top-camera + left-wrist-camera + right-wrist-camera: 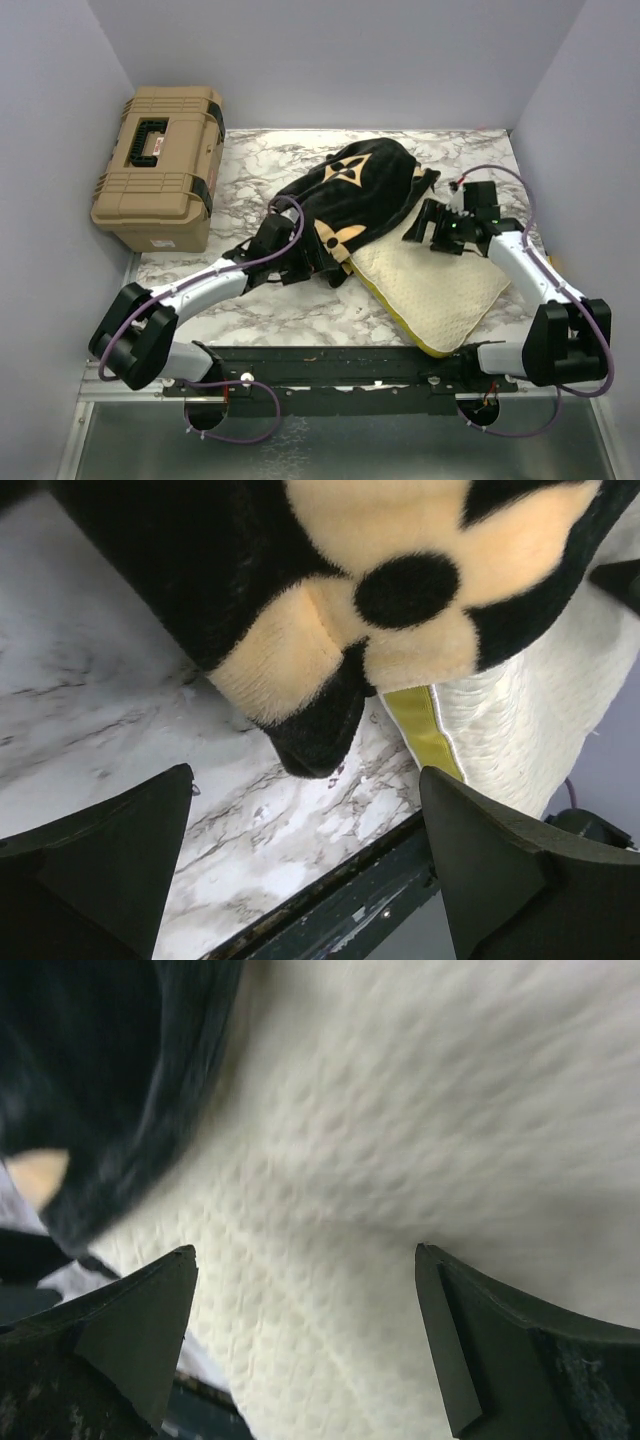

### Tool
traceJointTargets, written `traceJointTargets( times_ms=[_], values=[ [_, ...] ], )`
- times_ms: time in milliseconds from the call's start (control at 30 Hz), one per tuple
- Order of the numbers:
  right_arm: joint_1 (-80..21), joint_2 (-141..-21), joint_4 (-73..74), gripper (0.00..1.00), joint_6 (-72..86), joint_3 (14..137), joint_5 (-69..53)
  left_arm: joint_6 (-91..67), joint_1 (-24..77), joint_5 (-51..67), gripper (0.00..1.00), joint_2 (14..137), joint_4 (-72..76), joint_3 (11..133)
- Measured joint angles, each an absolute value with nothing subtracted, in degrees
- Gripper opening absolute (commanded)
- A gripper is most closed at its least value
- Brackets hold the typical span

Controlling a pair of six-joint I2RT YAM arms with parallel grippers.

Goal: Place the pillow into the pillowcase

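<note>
- Pillow [440, 290] probably soft, light, floppy; half sleeved in pillowcase [360, 190];
- plush pillowcase likely slippery; pinch its hem near pillow;
- left gripper [305, 825], right gripper [305, 1300]: fingers spread, empty

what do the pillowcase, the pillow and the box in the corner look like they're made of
Pillowcase: plush, furry fabric, matte black with tan motifs; short fibres show along its edges.
Pillow: soft cream cloth, woven or knit, with quilted dimples and a yellow edge band; the filling is unseen.
Box: probably hard moulded plastic, matte tan, with a ribbed lid and a black handle.
</note>
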State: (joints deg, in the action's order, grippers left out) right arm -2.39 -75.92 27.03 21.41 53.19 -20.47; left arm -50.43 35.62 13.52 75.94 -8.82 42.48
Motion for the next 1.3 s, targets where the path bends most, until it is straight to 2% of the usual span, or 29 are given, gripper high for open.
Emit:
traceJointTargets(
  times_ms=[100, 233, 400, 567, 633, 667, 733, 767, 800, 1033, 1300],
  values=[
    [-8.1, -74.4, 28.6, 0.95, 22.1, 49.5, -21.3, -53.6, 36.7, 16.1, 0.76, 78.4, 0.1, 37.9],
    [-17.5, -72.4, 30.3, 0.95, 22.5, 48.2, -19.2, -56.5, 38.5, 17.1, 0.38, 83.5, 9.0, 35.0],
    [-31.2, -72.8, 30.0, 0.95, 22.4, 48.2, -11.0, -57.6, 39.7, 17.0, 0.00, 86.5, 15.6, 34.4],
    [-40.3, -79.2, 28.0, 0.90, 23.0, 48.3, 2.0, -57.6, 40.2, 17.0, 0.00, 86.5, 19.8, 34.4],
    [-41.3, -82.7, 27.4, 0.84, 23.6, 48.7, 7.2, -57.7, 40.4, 17.0, 0.00, 86.3, 20.5, 34.3],
    [-41.5, -84.2, 27.3, 0.71, 24.0, 49.3, 9.8, -57.8, 40.4, 17.0, 0.00, 86.1, 20.7, 34.2],
    [-41.7, -86.6, 27.3, 0.25, 24.2, 50.9, 13.5, -58.0, 40.7, 17.0, 0.00, 84.7, 20.9, 33.4],
    [-41.7, -87.4, 27.2, 0.10, 23.7, 51.8, 14.9, -58.1, 40.8, 17.0, 0.00, 83.9, 20.9, 33.0],
    [-41.7, -87.9, 27.1, 0.01, 23.3, 52.5, 16.0, -58.3, 40.9, 17.0, 0.00, 82.9, 20.9, 32.6],
    [-41.3, -86.1, 24.9, 0.00, 22.3, 56.9, 12.4, -57.8, 42.1, 16.3, 0.00, 79.3, 19.5, 32.4],
    [-40.3, -81.0, 22.2, 0.00, 25.1, 61.2, 6.0, -50.4, 50.2, 11.1, 0.00, 79.3, 9.3, 42.2]
  ],
)
